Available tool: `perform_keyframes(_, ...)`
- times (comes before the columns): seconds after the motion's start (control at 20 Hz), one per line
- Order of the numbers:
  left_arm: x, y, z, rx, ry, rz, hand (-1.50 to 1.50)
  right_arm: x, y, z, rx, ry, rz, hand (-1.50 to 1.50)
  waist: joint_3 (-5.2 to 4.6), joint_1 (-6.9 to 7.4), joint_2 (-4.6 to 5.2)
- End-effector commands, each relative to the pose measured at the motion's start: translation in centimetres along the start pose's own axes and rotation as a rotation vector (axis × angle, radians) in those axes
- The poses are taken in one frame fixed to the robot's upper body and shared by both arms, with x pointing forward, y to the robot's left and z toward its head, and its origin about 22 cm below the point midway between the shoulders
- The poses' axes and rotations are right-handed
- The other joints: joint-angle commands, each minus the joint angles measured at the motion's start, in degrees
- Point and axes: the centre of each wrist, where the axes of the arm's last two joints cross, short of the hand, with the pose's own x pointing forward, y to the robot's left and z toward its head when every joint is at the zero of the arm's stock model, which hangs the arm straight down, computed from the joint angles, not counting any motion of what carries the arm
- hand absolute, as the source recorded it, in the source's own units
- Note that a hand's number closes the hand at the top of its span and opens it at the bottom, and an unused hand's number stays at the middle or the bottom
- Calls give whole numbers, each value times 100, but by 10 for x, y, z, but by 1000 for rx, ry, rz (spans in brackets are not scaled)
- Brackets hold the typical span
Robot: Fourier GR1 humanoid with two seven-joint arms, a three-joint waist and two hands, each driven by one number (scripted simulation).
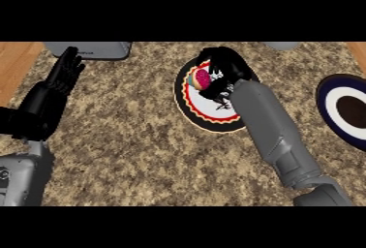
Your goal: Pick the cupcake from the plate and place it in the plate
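The right hand curled around the pink-frosted cupcake on the round scalloped plate. At nine o'clock, the left hand rested flat-fingered over the speckled granite bench.

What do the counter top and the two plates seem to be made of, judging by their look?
Counter top: probably granite or similar stone, from its brown-and-grey speckle; matte.
Plate under the right hand: likely glazed ceramic, white with a red scalloped ring and black rim.
Plate at the right edge: likely glazed ceramic too, with dark blue, white and brown bands.
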Motion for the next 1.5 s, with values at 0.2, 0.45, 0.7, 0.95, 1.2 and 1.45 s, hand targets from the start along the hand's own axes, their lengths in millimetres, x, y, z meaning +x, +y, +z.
perform_keyframes(0.2, 6, -11, -24, -10, -16, 13, 0, 9, 13, -10, 24, -29, -196, -150, 3, 108, 53)
perform_keyframes(0.45, 3, 1, -9, -18, -11, 15, 0, 0, 12, -7, -125, -66, -359, -150, 4, 144, 51)
perform_keyframes(0.7, -12, -2, 5, -16, 4, 4, 0, -7, -5, -8, -168, -68, -553, -150, 1, 46, 21)
perform_keyframes(0.95, -1, -5, -3, 16, 15, 5, 0, -50, -40, 5, -224, -33, -645, -150, 2, -96, -32)
perform_keyframes(1.2, -6, 10, -2, 17, 2, -5, 0, -92, -79, 24, -292, -16, -697, -150, 3, -54, 8)
perform_keyframes(1.45, -7, 6, 9, 12, 7, 12, 0, -140, -107, 58, -286, -43, -684, -150, 5, -32, -8)
